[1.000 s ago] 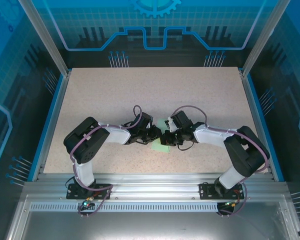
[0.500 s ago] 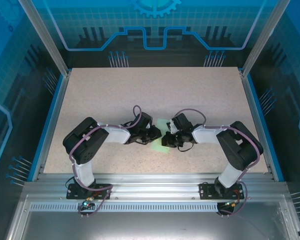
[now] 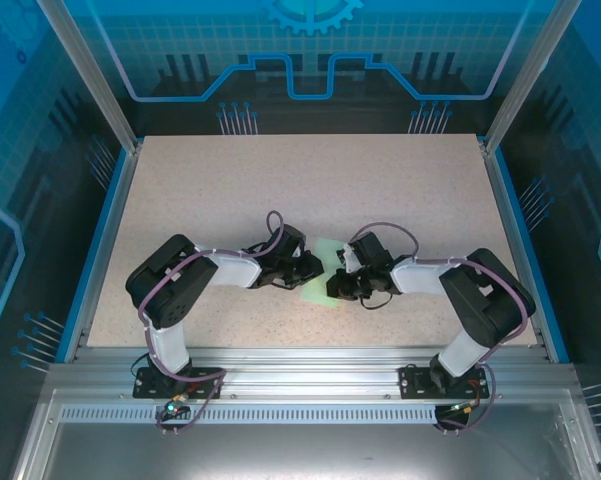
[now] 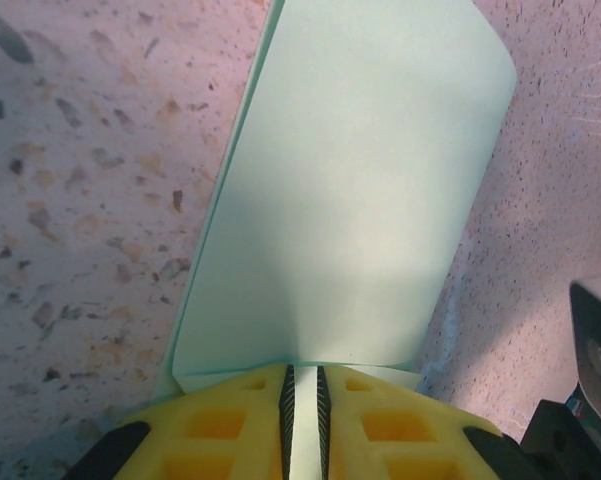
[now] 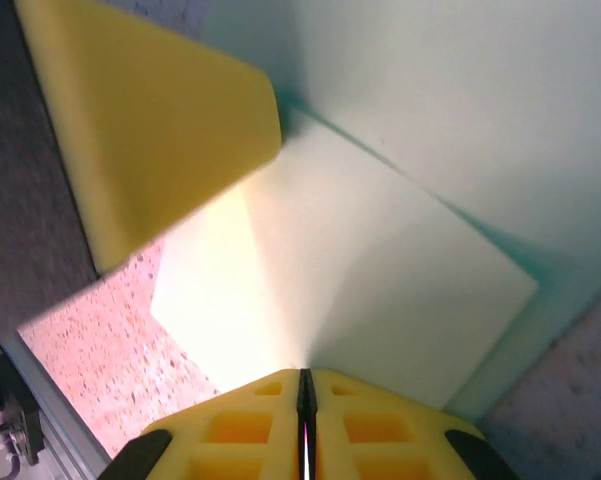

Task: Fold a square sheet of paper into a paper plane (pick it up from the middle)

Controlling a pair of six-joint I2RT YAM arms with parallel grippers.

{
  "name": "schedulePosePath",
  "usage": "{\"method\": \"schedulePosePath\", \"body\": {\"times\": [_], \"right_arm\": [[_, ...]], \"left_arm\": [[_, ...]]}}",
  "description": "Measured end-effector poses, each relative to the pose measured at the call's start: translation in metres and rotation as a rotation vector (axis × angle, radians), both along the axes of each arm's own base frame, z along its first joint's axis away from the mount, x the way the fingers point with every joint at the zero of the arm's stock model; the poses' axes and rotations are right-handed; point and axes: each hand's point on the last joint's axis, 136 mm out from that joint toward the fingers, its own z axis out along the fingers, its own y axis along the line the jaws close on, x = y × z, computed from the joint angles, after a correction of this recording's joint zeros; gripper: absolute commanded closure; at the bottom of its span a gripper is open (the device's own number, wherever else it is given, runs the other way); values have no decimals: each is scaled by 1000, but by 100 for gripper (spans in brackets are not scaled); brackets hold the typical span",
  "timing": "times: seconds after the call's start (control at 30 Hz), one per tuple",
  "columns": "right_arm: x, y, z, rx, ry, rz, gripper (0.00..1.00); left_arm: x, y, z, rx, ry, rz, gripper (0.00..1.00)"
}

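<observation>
Paper (image 3: 317, 288) sits about midway between the left and right edges of the surface (image 3: 280, 180), nearer the near edge than the far one, between the two arms. It is already creased into a smaller layered shape and lifts partly off the surface instead of lying flat. It looks very light, thin and limp: it bows under its own weight, will tear or crumple under a hard pull, and can slip out of smooth pads. It is best taken at an edge or along a crease where layers stack, with a gentle pinch and no twisting. The left end effector (image 4: 302, 390) is almost closed, its yellow fingers slightly apart at the near edge of a curved flap that rises away from it. The right end effector (image 5: 303, 395) is closed to a hairline, and a folded flap seems to run into that line, but it does not pinch the paper. Compared with a second ago, the left arm has not moved. The right end effector has drawn slightly toward the right edge and the near edge, its wrist turned, so more green shows between the two.
</observation>
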Motion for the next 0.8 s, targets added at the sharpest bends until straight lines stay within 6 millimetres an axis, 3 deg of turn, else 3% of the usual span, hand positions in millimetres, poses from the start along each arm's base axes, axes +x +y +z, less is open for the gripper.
{"method": "schedulePosePath", "body": {"times": [0.2,0.5,0.67,0.8], "right_arm": [[-22,-8,0,0,23,57,89],[-37,-23,2,-66,38,85,88],[-29,-29,19,-78,-23,39,69],[-10,-37,25,-68,-50,-34,60]], "left_arm": [[0,0,0,0,1,0,82],[0,0,0,0,0,-1,81],[-3,2,2,2,-6,-6,80],[-7,5,2,15,0,-14,79]]}}
